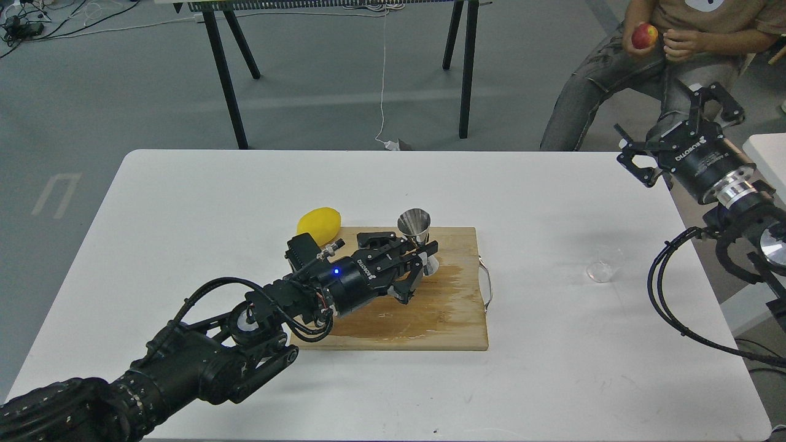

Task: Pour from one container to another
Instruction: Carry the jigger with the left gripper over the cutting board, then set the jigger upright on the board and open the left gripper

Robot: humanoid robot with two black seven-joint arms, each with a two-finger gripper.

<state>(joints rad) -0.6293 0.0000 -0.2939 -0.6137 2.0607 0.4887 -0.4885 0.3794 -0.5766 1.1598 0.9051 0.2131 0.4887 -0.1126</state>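
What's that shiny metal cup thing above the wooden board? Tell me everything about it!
The jigger is a shiny steel measuring cup shaped like an hourglass: two cones joined at a narrow waist. It is held in the air above the wooden board, leaning slightly, open mouth up. What is inside cannot be seen. The left pincer reaches in around its waist and lower cone, fingers on either side, holding it. The board below it looks wet.
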